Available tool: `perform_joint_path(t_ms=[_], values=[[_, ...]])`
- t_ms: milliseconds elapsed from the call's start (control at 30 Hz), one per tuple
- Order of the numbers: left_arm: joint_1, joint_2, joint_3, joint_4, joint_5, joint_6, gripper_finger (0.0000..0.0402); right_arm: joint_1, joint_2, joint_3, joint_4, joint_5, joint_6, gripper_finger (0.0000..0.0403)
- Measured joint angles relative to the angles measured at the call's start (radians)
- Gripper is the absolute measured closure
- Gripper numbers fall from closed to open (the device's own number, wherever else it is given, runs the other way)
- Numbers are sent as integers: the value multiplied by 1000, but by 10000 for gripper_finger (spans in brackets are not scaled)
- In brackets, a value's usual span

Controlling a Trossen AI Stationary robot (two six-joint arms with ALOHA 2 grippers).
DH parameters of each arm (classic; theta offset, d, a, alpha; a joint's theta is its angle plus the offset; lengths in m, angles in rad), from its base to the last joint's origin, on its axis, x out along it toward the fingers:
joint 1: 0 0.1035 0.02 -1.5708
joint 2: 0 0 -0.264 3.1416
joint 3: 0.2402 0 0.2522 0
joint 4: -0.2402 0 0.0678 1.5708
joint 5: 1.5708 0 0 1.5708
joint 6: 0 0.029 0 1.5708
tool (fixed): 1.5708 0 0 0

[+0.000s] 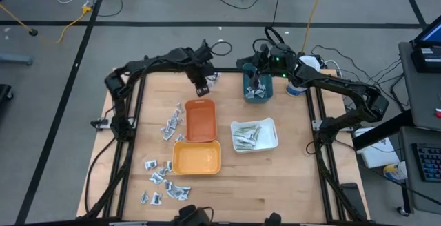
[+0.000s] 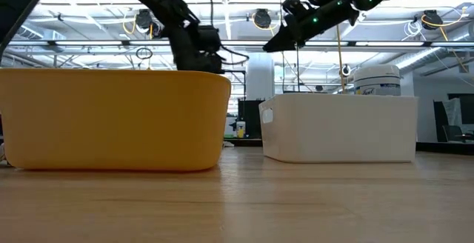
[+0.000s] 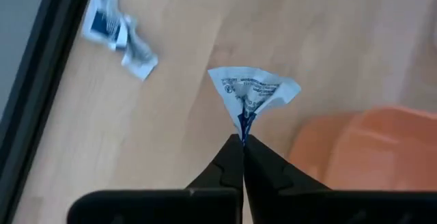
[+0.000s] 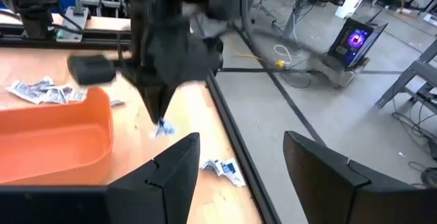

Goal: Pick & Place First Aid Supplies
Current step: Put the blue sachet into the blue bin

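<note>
My left gripper point(image 3: 242, 138) is shut on a silvery-white sachet with blue marks point(image 3: 254, 91). It hangs above the wood beside the far end of the orange tray point(image 1: 200, 120). The right wrist view also shows that gripper point(image 4: 158, 111) with the sachet point(image 4: 163, 129) under its tips. More sachets lie flat on the table left of the trays point(image 1: 170, 122) and near the front point(image 1: 162, 179). My right gripper point(image 4: 239, 162) stands open with nothing between its fingers, above the teal tray point(image 1: 259, 90). My left gripper pinches the sachet by its creased lower corner point(image 3: 244, 123) between the two fingertips. The fingers come from above, pointing steeply down. The sachet fans out beyond the tips, lifted clear of the table.
A yellow tray point(image 1: 197, 158) stands in front of the orange one. A white tray point(image 1: 270, 140) to the right holds pale green-white strips point(image 1: 244, 138). A white tub with a blue label point(image 1: 298, 87) stands by the teal tray. Two loose sachets point(image 3: 117, 30) lie near the table's far edge.
</note>
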Motion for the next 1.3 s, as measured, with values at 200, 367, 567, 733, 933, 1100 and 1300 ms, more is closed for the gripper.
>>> perform_joint_path(t_ms=[200, 367, 567, 733, 933, 1100, 1300], values=[[24, -180, -245, 311, 147, 6, 401, 0, 0, 0, -8, -92, 75, 198], [18, -319, -468, 652, 266, -74, 401, 6, 0, 0, -6, -184, 146, 198], [-8, -386, -636, 1085, 337, -246, 401, 47, 0, 0, 36, -210, 194, 196], [-53, -386, -648, 1248, 337, -285, 401, 100, 6, 0, 111, -203, 232, 191], [-104, -384, -648, 1345, 301, -303, 401, 139, 23, 0, 171, -130, 244, 191], [-133, -383, -623, 1366, 284, -290, 401, 157, 42, -2, 171, -133, 337, 191], [-158, -383, -606, 1340, 277, -272, 402, 164, 49, 0, 204, -167, 354, 192]])
